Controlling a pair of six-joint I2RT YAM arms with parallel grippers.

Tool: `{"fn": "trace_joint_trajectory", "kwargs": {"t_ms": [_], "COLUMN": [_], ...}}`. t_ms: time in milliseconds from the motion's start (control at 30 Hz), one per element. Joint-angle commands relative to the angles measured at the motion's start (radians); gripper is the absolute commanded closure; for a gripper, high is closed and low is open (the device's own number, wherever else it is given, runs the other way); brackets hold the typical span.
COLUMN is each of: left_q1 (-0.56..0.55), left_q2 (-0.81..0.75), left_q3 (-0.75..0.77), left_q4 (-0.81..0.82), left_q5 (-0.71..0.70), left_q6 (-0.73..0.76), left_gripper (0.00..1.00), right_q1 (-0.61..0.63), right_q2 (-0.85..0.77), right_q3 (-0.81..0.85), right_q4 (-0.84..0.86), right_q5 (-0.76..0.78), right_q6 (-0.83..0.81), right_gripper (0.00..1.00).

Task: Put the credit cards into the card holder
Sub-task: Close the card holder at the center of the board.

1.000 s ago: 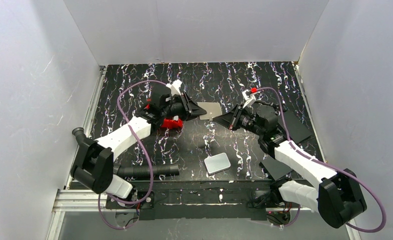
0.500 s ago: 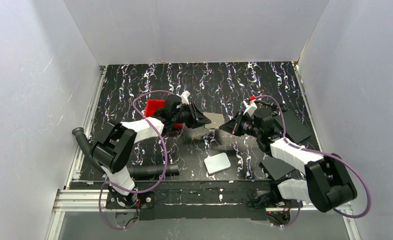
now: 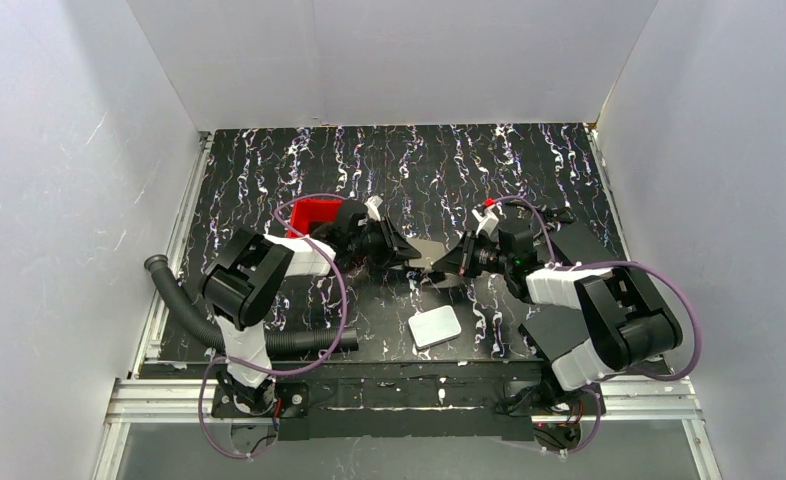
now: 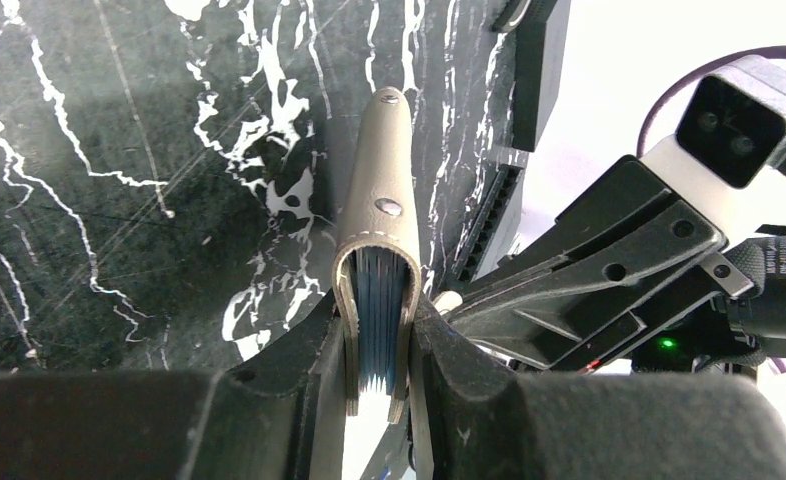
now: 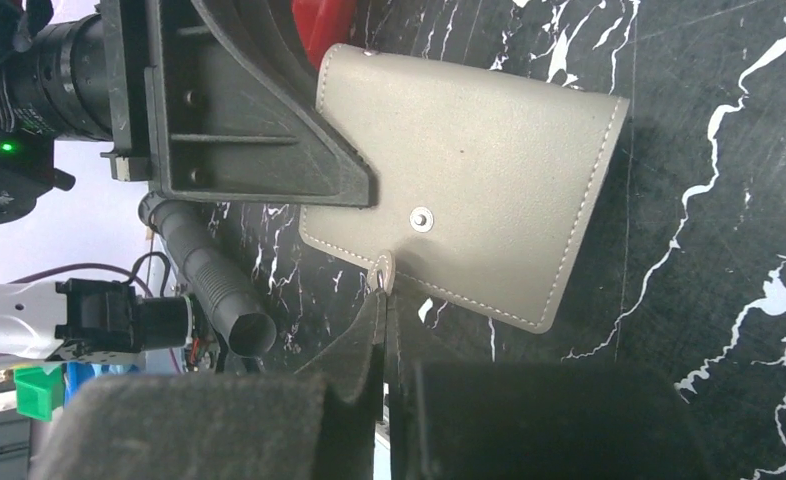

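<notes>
At the front edge of the table [image 3: 529, 160] lies a white slab [image 3: 435, 327]. Over the middle, the left gripper [image 4: 374, 325] clamps the card holder [image 5: 469, 170], credit cards [image 4: 377, 295] tucked inside, probably steadying it while the right gripper [image 5: 383, 305], shut tight, pinches its snap tab [image 5: 382, 272].

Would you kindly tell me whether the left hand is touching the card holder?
Touching. In the left wrist view, the left hand has both fingers pressed against the sides of the card holder.

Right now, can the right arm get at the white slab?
Likely not as is: the right gripper is shut on the holder, so it is busy. The slab itself lies uncovered.
</notes>
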Motion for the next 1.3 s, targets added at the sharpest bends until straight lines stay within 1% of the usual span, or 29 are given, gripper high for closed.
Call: {"fn": "trace_joint_trajectory", "kwargs": {"t_ms": [0, 133, 300, 400, 600, 633, 700, 733, 833, 933, 967, 1100, 1267], "left_q1": [0.003, 0.003, 0.005, 0.005, 0.005, 0.005, 0.005, 0.004, 0.003, 0.002, 0.002, -0.002, -0.013], "left_q2": [0.018, 0.051, 0.054, 0.066, 0.075, 0.088, 0.087, 0.083, 0.081, 0.072, 0.071, 0.069, 0.068], "left_q3": [-0.002, -0.005, -0.015, -0.014, -0.016, -0.014, -0.024, -0.026, -0.023, -0.03, -0.03, -0.028, -0.024], "left_q4": [0.04, 0.043, 0.044, 0.043, 0.043, 0.043, 0.043, 0.043, 0.043, 0.043, 0.043, 0.043, 0.043], "left_q5": [0.021, 0.03, 0.022, 0.027, 0.034, 0.042, 0.041, 0.037, 0.045, 0.041, 0.044, 0.042, 0.039], "left_q6": [-0.013, -0.032, -0.027, -0.033, -0.033, -0.042, -0.04, -0.04, -0.041, -0.041, -0.041, -0.042, -0.041], "left_gripper": [1.0, 1.0, 1.0, 1.0, 1.0, 1.0, 1.0, 1.0, 1.0, 1.0, 1.0, 1.0, 1.0], "right_q1": [-0.004, -0.004, -0.007, -0.008, -0.01, -0.01, -0.01, -0.01, -0.01, -0.006, -0.004, 0.0, 0.017], "right_q2": [0.041, 0.09, 0.149, 0.183, 0.242, 0.281, 0.307, 0.315, 0.365, 0.451, 0.458, 0.516, 0.628], "right_q3": [0.053, 0.065, 0.123, 0.141, 0.201, 0.226, 0.26, 0.284, 0.382, 0.514, 0.538, 0.611, 0.727], "right_q4": [0.068, 0.101, 0.01, 0.039, -0.097, -0.132, -0.196, -0.255, -0.471, -0.734, -0.785, -0.936, -1.068], "right_q5": [-0.041, -0.047, -0.013, -0.024, 0.012, 0.011, 0.026, 0.042, 0.099, 0.175, 0.226, 0.317, 0.409], "right_q6": [-0.036, -0.024, -0.045, -0.017, -0.042, -0.037, -0.037, -0.053, -0.103, -0.185, -0.205, -0.256, -0.322], "right_gripper": [0.99, 0.99, 0.99, 0.99, 0.99, 0.99, 0.99, 0.99, 0.99, 0.99, 0.99, 0.99, 0.99]}}
